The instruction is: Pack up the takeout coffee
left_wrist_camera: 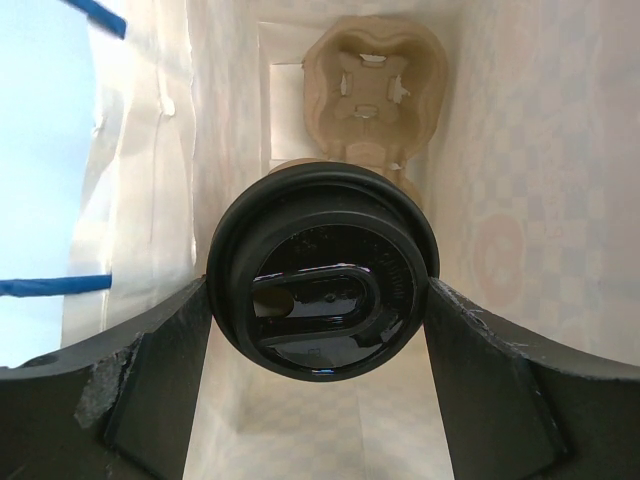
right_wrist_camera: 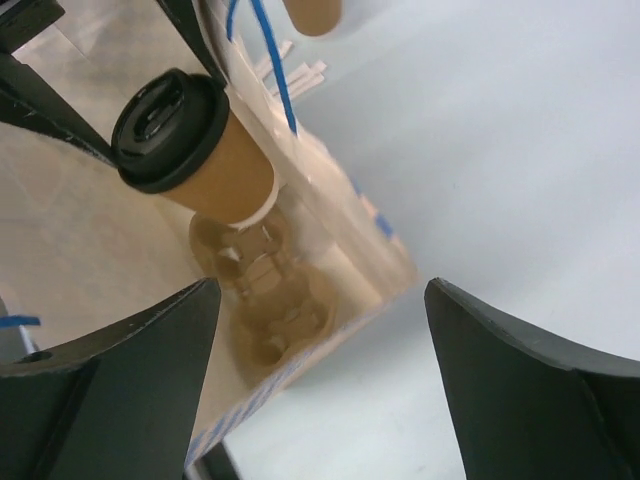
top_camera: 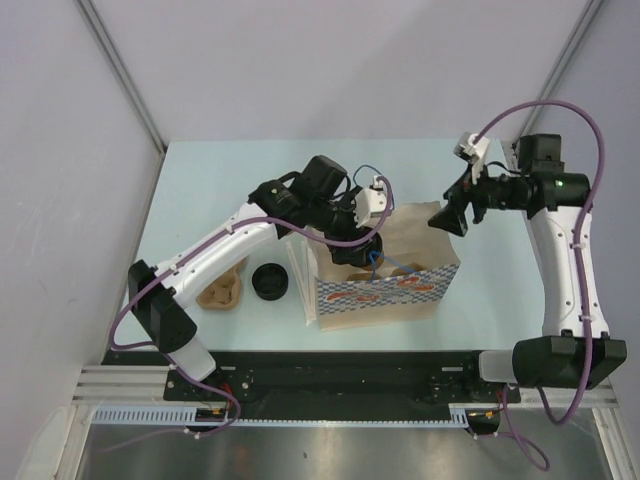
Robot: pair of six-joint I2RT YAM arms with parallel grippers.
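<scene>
The left arm (top_camera: 225,243) and right arm (top_camera: 562,270) wear white shells with black joints. A purple cable (top_camera: 560,105) loops behind the right pincer (top_camera: 447,222). The left pincer (left_wrist_camera: 320,300) has matte black fingers (left_wrist_camera: 130,400), one seemingly chipped grey.

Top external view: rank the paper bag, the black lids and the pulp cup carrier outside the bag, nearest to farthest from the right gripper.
1. Paper bag, just left of the right gripper.
2. Black lids, left of the bag.
3. Pulp cup carrier, farthest left, beside the lids.
</scene>
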